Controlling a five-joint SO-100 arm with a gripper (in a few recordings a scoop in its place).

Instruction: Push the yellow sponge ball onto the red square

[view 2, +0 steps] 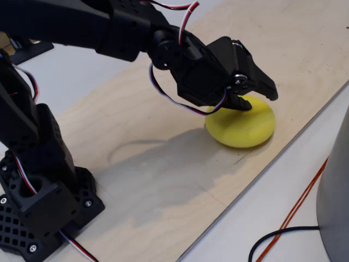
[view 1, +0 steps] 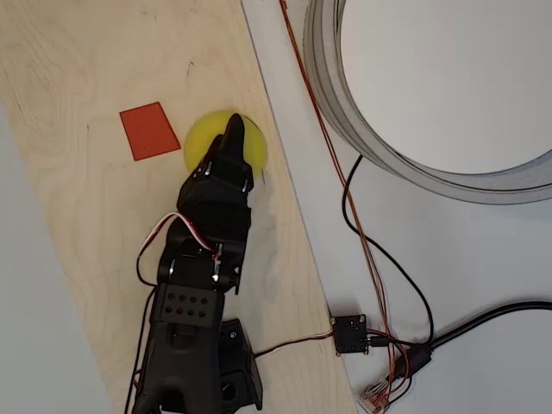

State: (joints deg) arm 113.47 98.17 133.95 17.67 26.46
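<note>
Yellow sponge ball (view 1: 207,142) sits under fingers (view 1: 235,125) (touching).

The arm (view 2: 82,27) is matte black plastic throughout; its base (view 2: 41,210) has a grid of small holes and silver screws; red, white and black wires (view 2: 174,101) loop beside the joints; the gripper (view 2: 259,95) has tapered black fingers.

The black arm rises from its base at about 7 o'clock in the overhead view and reaches toward 12 o'clock, forearm stretched nearly level above the surface. The wrist tips down at the end. The gripper (view 2: 256,98) points toward 1 o'clock in the overhead view (view 1: 235,129), its jaws parted by a small gap.
</note>
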